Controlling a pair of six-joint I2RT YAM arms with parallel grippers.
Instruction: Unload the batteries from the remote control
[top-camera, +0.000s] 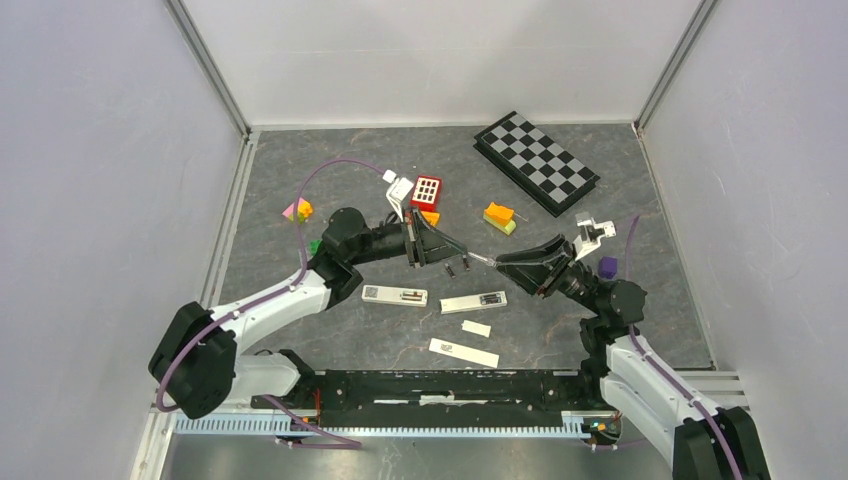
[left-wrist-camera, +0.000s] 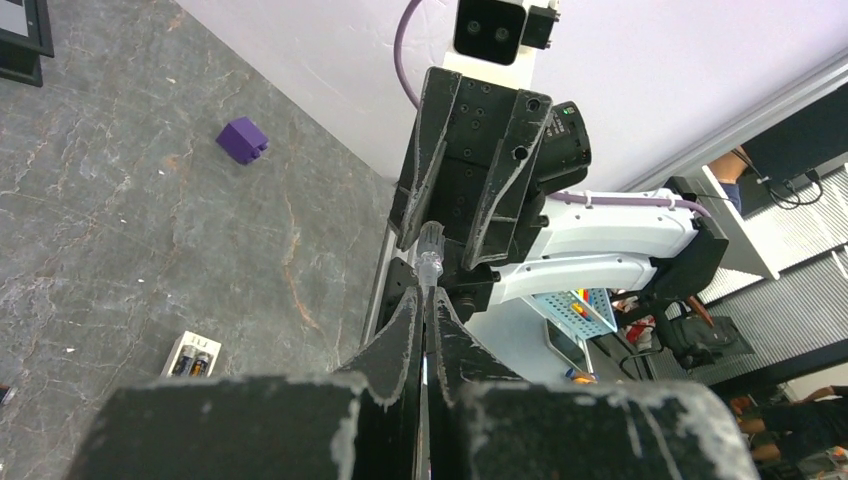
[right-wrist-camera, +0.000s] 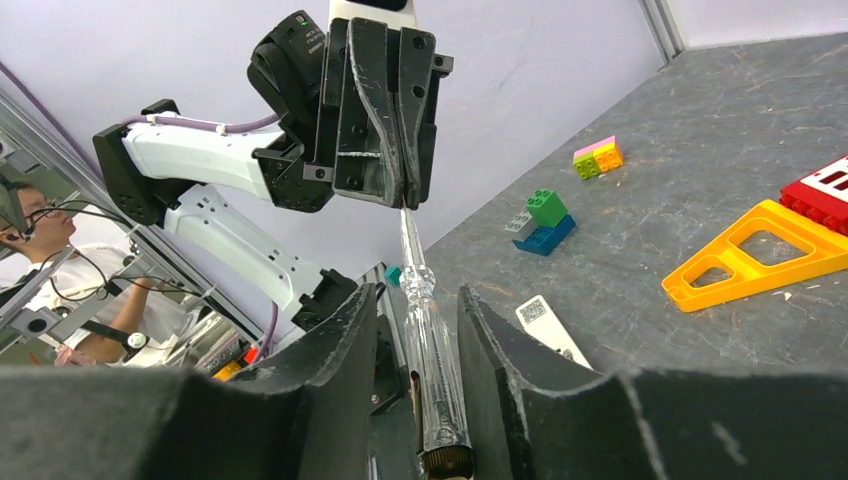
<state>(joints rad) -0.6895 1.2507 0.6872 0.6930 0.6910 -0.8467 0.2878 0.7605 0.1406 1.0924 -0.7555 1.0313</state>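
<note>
my fingers (right-wrist-camera: 325, 350): black plastic, matt, scuffed | tool (right-wrist-camera: 432, 380): clear glossy plastic handle, metal shaft | table (right-wrist-camera: 720, 140): grey, stone-look, matt

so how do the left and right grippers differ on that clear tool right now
The left gripper is shut on the clear tool, while the right gripper stands open around it, with a gap showing beside the handle. The left gripper pinches the thin metal tip, whereas the right gripper brackets the thicker clear handle. Both have black fingers and face each other along the same tool, off the table.
</note>
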